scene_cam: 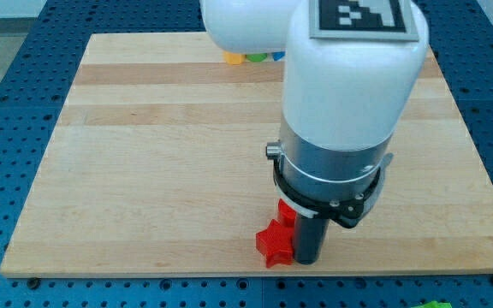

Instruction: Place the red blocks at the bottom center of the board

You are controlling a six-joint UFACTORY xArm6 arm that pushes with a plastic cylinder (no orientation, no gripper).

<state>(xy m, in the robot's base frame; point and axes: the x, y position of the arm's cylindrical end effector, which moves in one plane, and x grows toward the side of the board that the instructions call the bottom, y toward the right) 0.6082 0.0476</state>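
Observation:
A red star-shaped block lies near the view's bottom edge of the wooden board, a little right of centre. A second red block sits just above it, mostly hidden behind the arm; its shape cannot be made out. My tip is at the lower end of the dark rod, touching or nearly touching the right side of the red star. The large white and grey arm body covers the middle right of the board.
At the view's top, partly hidden under the white arm, a yellow block, a green block and a blue block peek out in a row. A blue perforated surface surrounds the board.

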